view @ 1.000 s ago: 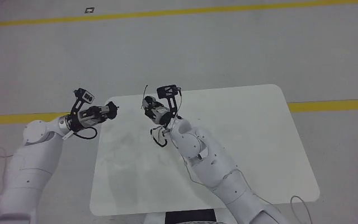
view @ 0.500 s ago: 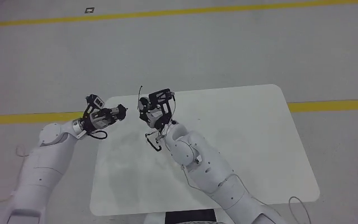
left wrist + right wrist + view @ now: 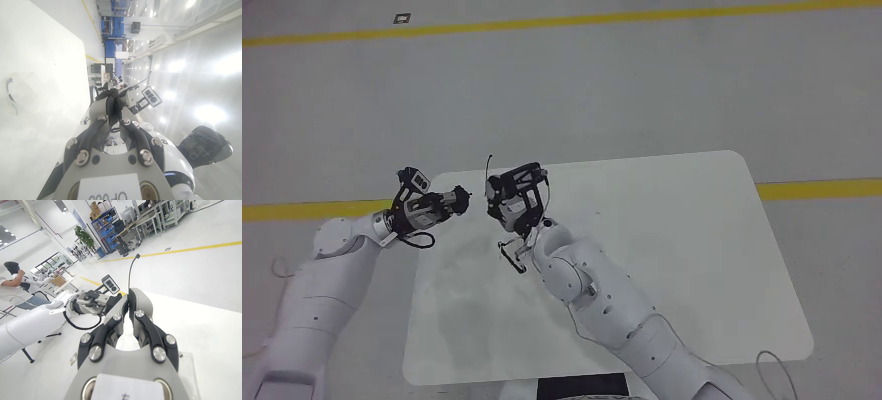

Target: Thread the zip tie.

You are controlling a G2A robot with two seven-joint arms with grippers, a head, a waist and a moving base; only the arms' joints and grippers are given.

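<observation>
My right gripper [image 3: 129,298] is shut on a thin black zip tie [image 3: 130,275]. The tie stands up out of the fingertips and ends in a small square head. From above, this gripper [image 3: 494,186] hangs over the table's far left corner with the zip tie [image 3: 489,165] pointing away from me. My left gripper [image 3: 464,199] is level with it, a short gap to its left, tips facing it. In the left wrist view the left gripper [image 3: 113,93] has its fingers closed together, and I cannot make out anything between them. Just beyond is the right gripper [image 3: 130,96] with the zip tie [image 3: 144,79].
The white table [image 3: 672,250] has rounded corners. A clear flat tray [image 3: 32,81] lies on it below the grippers, with a dark curved piece [image 3: 9,89] beside it. Grey floor with yellow lines surrounds the table.
The left arm has swung right, toward the right gripper, and the right gripper has shifted slightly left with the zip tie. The gap between them is much smaller.
</observation>
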